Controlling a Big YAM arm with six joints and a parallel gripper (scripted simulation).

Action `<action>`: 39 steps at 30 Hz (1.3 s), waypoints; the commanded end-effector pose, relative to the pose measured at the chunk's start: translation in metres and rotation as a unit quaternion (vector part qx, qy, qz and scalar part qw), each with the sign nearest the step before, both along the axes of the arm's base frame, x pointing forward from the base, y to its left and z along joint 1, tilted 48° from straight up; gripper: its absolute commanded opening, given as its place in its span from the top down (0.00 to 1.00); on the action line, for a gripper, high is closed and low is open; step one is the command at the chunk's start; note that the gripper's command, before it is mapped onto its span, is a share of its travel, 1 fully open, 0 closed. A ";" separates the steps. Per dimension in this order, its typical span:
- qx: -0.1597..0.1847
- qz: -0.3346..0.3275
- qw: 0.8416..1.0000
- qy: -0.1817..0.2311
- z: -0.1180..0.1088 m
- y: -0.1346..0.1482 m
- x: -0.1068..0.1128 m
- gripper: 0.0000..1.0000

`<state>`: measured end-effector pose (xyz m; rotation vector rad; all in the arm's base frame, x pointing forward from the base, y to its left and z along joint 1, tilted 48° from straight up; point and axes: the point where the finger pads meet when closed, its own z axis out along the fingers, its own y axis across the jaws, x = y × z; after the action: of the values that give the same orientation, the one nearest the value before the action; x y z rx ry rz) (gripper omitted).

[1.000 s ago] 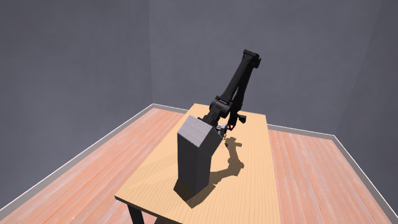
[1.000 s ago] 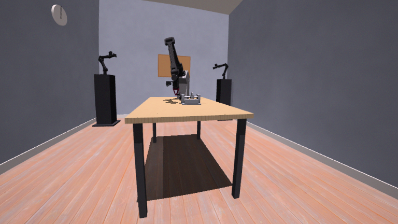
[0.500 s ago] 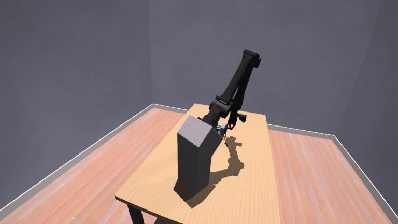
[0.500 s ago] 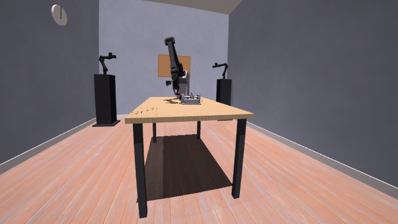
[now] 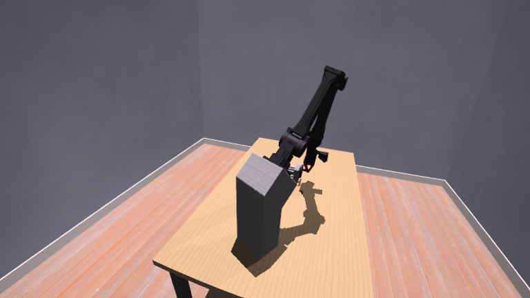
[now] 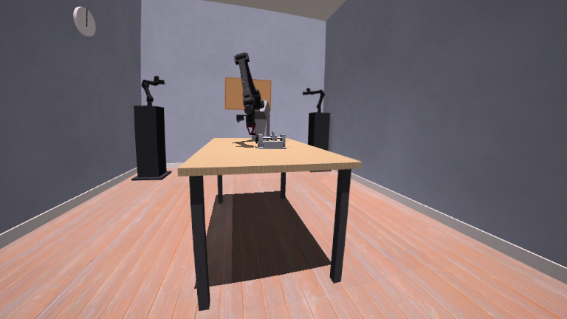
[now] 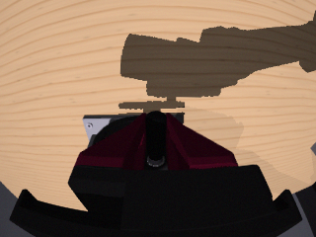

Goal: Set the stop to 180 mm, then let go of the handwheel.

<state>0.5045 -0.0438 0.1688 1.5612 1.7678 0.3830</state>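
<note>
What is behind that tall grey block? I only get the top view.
Observer: A small grey fixture with upright posts, standing on the table. The exterior view shows it.
Visitor: Is the claw holding anything?
Observer: Yes. In the wrist view the gripper is shut on a dark knob, apparently the handwheel, between its red fingers.
Visitor: Anything else in the room?
Observer: Two more arms stand on black pedestals near the back wall.
</note>
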 end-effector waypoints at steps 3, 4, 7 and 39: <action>0.002 0.008 0.999 -0.038 0.043 0.012 0.005 0.94; 0.002 0.008 0.999 -0.038 0.043 0.012 0.005 0.94; 0.002 0.007 0.999 -0.039 0.046 0.013 0.006 0.94; 0.002 0.009 0.999 -0.042 0.063 0.019 0.015 0.94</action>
<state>0.5071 -0.0406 0.1782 1.5735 1.7772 0.3658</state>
